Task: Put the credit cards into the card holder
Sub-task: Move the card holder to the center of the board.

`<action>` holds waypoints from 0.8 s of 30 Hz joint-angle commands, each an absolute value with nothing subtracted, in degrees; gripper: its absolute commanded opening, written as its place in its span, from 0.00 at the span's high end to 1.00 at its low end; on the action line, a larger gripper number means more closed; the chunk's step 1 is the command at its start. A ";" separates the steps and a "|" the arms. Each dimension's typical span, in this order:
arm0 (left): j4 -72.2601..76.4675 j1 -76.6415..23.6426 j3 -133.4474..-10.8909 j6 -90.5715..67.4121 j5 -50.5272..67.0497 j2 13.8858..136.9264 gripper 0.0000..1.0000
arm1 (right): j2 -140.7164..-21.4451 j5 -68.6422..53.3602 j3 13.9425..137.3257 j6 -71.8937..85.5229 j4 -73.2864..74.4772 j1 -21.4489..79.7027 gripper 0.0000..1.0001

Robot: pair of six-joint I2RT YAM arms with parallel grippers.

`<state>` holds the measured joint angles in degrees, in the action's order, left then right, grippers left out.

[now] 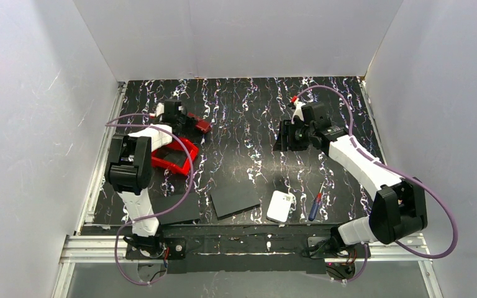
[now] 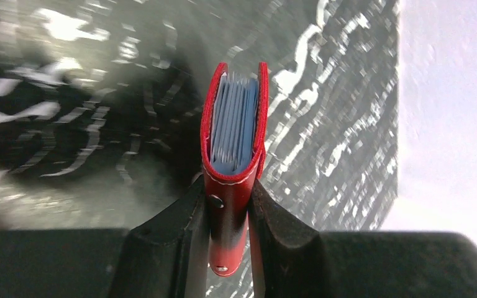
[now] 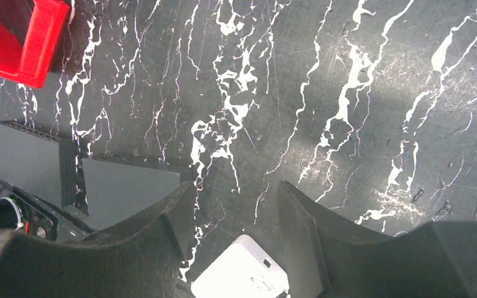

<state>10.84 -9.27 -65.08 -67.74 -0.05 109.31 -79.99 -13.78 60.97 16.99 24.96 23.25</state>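
Left fingers (image 2: 174, 239) pinched the card holder (image 2: 227, 217) by one end toward the far-left corner of the desk (image 1: 248, 124), apparently lifted off it. Pale credit cards (image 2: 235, 124) sat tucked inside. Right fingers (image 3: 164, 226) stood apart with nothing between them, above the desk's far-right part.
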 commanded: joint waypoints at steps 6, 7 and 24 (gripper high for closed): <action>-2.19 -6.18 -69.73 -70.85 -10.93 106.62 0.77 | -76.52 -14.97 64.81 17.13 25.94 22.85 0.40; -3.67 -5.99 -70.57 -71.05 -10.44 106.69 0.66 | -76.26 -14.80 65.30 16.96 26.61 22.85 0.40; -29.04 -3.66 -88.25 -54.66 4.51 85.74 0.19 | -72.45 -9.53 83.60 11.64 39.42 22.48 0.27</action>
<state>-23.11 -4.40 -82.66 -61.41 -3.70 96.96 -75.73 -13.45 74.96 14.95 34.13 22.83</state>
